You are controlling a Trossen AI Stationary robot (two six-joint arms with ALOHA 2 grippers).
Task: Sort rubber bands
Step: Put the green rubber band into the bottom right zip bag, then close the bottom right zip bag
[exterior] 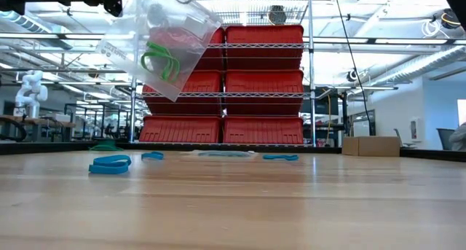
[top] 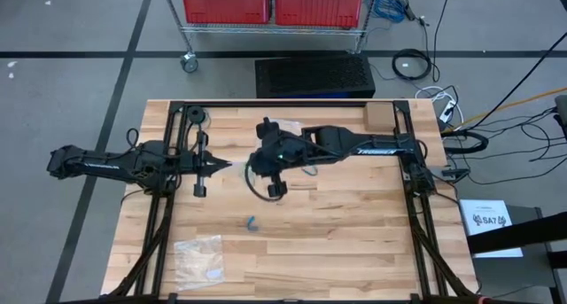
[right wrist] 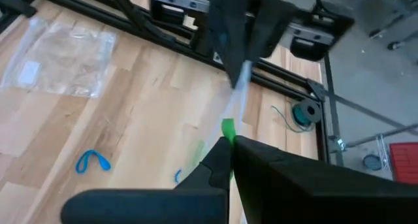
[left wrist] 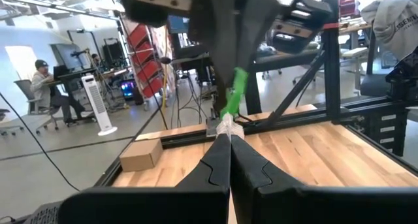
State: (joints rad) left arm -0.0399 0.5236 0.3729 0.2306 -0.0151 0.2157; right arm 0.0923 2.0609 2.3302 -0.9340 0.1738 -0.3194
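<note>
Red storage bins on wire shelving fill the background behind a pale butcher-block wooden table [top: 354, 233], above whose middle both arms meet. Between them hangs a clear crinkly plastic bag [exterior: 156, 38] with green rubber bands [exterior: 162, 60] inside it, lifted well clear of the wood. The left gripper [left wrist: 228, 138] has its fingers pressed fully together on one edge of the bag, and the right gripper [right wrist: 230, 144] is likewise closed tight on a green rubber band, so the bag hangs from the left gripper alone. The bag's long axis appears to run roughly downward from the left gripper. Loose blue rubber bands [exterior: 111, 163] lie flat on the table below, nearer the right arm; one shows as a small blue loop [top: 252, 222] in the overhead view. A second clear plastic bag [top: 198, 258] lies flat toward the left arm's side, well apart from both grippers. Any coming move, I judge, turns on the bag's mouth, and which way it faces cannot be made out. Dark grey bands are not discernible anywhere.
</note>
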